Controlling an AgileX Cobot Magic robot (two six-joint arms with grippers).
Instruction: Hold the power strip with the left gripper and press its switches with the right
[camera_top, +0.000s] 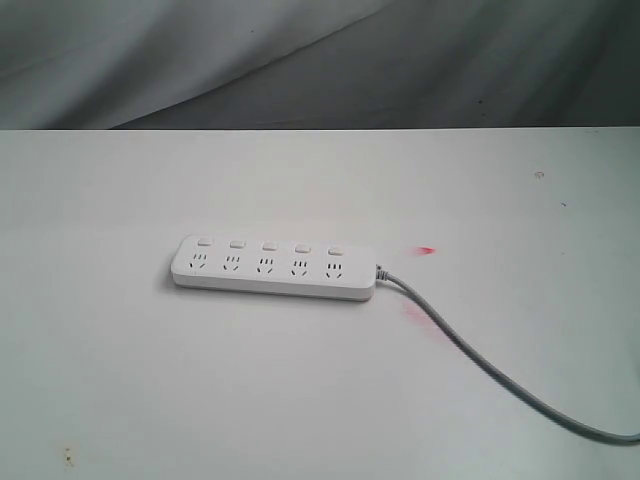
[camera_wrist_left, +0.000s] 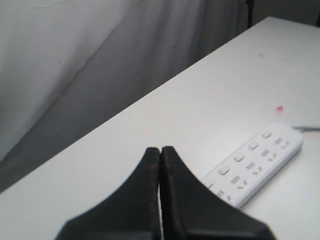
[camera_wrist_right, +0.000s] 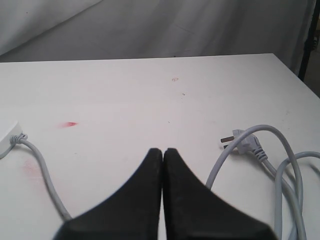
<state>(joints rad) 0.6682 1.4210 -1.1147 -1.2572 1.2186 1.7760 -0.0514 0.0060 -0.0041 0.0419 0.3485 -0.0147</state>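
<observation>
Likely the power strip (camera_top: 272, 268) is light, stiff and slippery; hold its end nearest the closed left end effector (camera_wrist_left: 160, 151); the right end effector (camera_wrist_right: 163, 151) is closed too.

open tabletop (camera_top: 300, 390) around power strip (camera_top: 272, 268)

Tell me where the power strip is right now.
Exterior view: the power strip lies flat on the table, just left of centre, grey cord trailing right past a red mark.

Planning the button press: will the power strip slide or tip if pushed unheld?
Probably slides rather than tips: the power strip lies flat and low on the smooth table. Its thick grey cord, curving off one end, may drag or swing that end.
</observation>
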